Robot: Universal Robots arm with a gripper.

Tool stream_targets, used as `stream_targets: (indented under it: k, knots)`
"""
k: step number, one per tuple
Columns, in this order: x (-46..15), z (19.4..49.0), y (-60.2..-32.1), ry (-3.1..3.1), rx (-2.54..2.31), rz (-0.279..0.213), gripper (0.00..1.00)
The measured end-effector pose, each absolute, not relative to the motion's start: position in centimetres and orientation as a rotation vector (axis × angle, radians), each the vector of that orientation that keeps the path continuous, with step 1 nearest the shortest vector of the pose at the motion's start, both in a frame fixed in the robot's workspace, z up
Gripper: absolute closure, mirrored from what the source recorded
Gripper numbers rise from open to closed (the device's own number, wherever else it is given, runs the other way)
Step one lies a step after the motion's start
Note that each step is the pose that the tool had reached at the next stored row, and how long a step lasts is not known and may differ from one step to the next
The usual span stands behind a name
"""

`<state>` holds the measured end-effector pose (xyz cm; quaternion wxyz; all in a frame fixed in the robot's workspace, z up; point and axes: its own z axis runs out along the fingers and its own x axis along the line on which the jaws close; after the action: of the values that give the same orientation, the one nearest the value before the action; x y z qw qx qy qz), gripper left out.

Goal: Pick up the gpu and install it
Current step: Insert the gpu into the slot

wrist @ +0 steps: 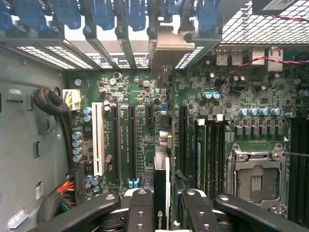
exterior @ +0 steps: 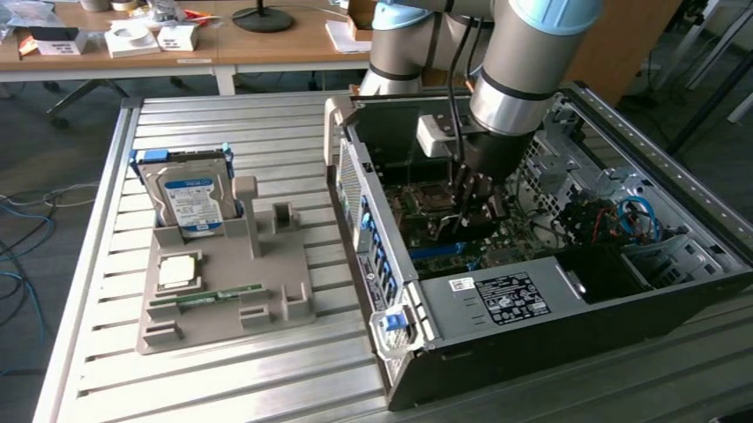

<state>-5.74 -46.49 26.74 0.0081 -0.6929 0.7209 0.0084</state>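
Black gpu (wrist: 162, 176), pinched edge-on by the gripper (wrist: 162, 210), hangs inside the open computer case (exterior: 530, 352) at the exterior view's right, above the motherboard (wrist: 251, 104): pickup done, seating apparently remaining.

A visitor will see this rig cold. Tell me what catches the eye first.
The arm reaches into the open computer case on the exterior view's right, its end effector gripping a graphics card edge-on above the green motherboard. On that view's left, a blue-labelled hard drive stands in a grey holder.
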Motion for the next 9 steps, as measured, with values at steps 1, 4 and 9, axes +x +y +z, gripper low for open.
stream_targets:
  k: [1,4,9]
  knots:
    - [-5.76,26.67,-46.49,2.253,-2.166,0.026,0.73]
    - [-5.77,26.64,-46.49,2.253,-2.166,0.026,0.73]
    - [-5.85,26.61,-46.49,2.253,-2.166,0.026,0.73]
